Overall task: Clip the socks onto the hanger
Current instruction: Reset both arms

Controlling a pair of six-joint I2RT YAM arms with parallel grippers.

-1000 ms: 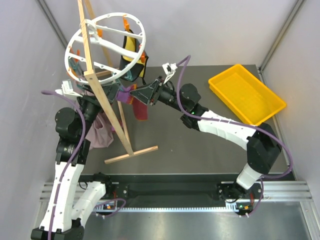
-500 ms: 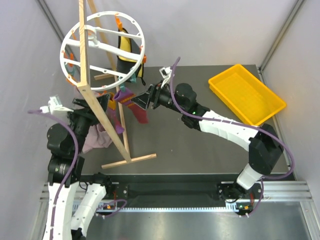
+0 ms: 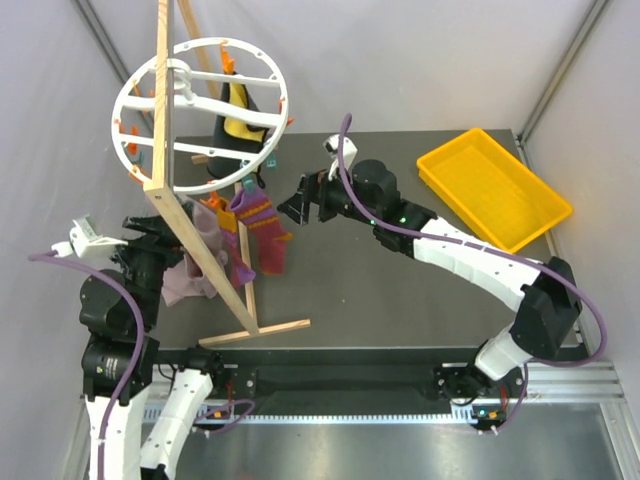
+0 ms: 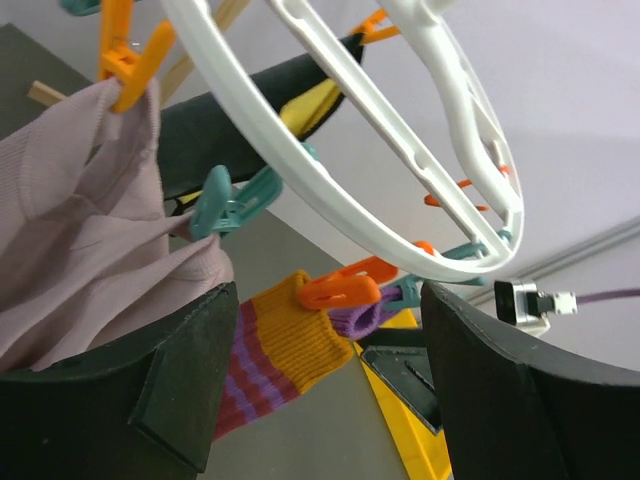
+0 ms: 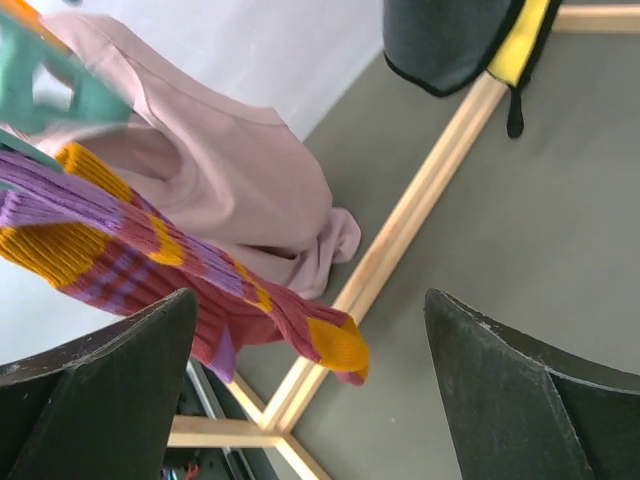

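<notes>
Surface: dark grey table [image 3: 400,290], enclosed by pale walls. A yellow tray [image 3: 495,187] sits at the upper right of the top view. A wooden stand [image 3: 200,255] rises at the left, its foot on the table.

Hanger [image 3: 200,115]: white wheel, upper left of the top view, tilted, hanging against the stand's upright. A yellow-and-black garment [image 3: 237,115] hangs behind it.

Socks [image 3: 264,236]: both hang from the hanger's lower rim, left of centre in the top view, side by side, and clear of the table. In the left wrist view an orange clip [image 4: 345,290] grips the orange cuff of one. The purple cuff of the other hangs just beside it at a teal clip [image 4: 400,296]; the grip there is partly hidden. A mauve cloth [image 4: 80,220] is pinned further along the same rim, at the left of that view.

Left gripper [image 4: 328,300]: fingers spread wide, nothing between them. It sits below the rim, looking across at the clipped cuffs, apart from them.

Right gripper [image 3: 296,206]: fingers spread wide, nothing held. In the top view it sits just to the right of the socks, not touching them. Its own camera shows the socks at the left of the frame, the mauve cloth behind them, and the stand's foot on the table below.
</notes>
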